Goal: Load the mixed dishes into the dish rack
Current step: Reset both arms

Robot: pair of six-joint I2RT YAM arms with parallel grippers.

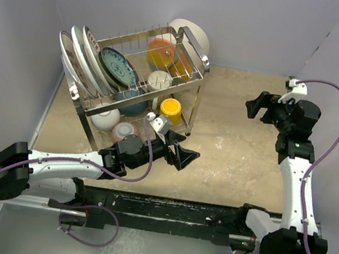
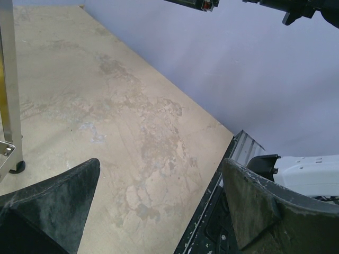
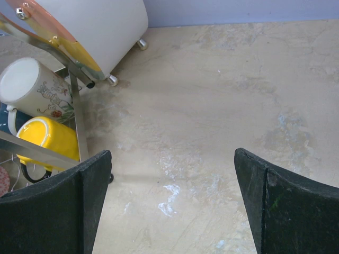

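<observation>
Right gripper (image 3: 172,169): jaws wide apart, nothing between them, only bare desk (image 3: 222,95) showing in the gap. Desk is beige and mottled, with white scuffs near centre. Dish rack (image 3: 78,124) sits in the top-left corner, chrome upright just beside the left jaw, two feet on the desk. In the rack: yellow cup (image 3: 45,137) upside down, white floral mug (image 3: 32,87) above it, big white dish (image 3: 100,26) at the top, and an orange rim (image 3: 42,21) against the white dish.
</observation>
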